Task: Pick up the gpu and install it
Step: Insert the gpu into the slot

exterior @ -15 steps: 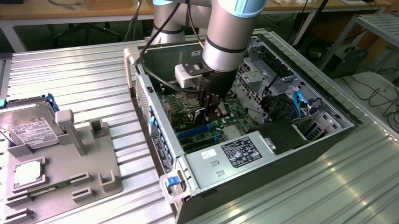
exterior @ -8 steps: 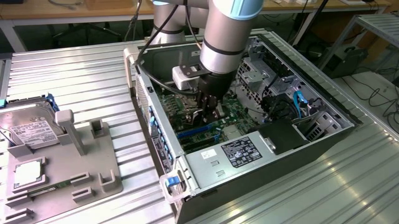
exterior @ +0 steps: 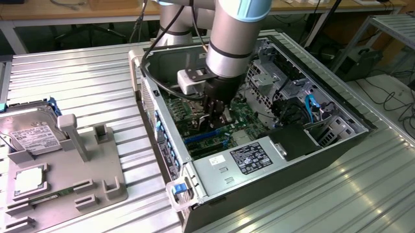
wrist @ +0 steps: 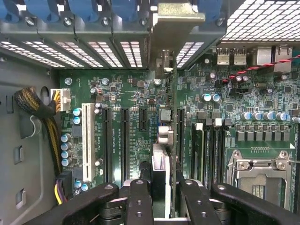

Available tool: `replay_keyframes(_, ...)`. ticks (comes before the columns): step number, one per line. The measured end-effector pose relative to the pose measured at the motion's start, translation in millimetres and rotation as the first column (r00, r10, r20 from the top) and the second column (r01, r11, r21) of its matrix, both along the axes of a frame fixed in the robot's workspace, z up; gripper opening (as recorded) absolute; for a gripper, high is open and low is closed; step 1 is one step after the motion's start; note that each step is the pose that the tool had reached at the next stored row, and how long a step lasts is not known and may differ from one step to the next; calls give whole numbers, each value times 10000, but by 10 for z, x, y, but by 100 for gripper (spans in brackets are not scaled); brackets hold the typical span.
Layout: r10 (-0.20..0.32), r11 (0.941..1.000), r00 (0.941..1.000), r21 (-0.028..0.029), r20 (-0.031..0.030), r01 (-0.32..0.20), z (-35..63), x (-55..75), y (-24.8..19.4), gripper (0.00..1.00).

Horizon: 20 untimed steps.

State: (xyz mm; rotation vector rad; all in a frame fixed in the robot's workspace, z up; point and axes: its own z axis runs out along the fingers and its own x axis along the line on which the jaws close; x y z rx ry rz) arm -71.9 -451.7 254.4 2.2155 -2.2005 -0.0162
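We see the robot's black two-fingered gripper reaching down inside the open black desktop computer case, over the green motherboard. Its fingers are closed partway on the thin dark expansion card with a silver metal end bracket, the gpu, which we see edge-on between them, standing upright. The card's bracket sits at the rear slot openings of the case, and the card's lower edge appears lined up over one of the long dark expansion slots; whether it is fully seated we cannot tell.

So we judge the pickup done and the carry into the case done. What is left, as far as we can see, is any final pressing home and the release, since the claw has the card in its grip.

Counting in the wrist view: one white expansion slot, two long dark slots beside it, and one silver processor socket.

In the exterior view, one grey parts fixture lies on the ribbed metal table at the exterior view's left, with one silver hard drive with a white label at its far end. One silver power supply with a black label sits in the case's near corner.
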Motion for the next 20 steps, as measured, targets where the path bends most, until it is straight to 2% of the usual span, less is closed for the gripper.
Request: replay_keyframes(20, 1, 10000, 10000, -1, -3, -1, -98, -48, 0, 28)
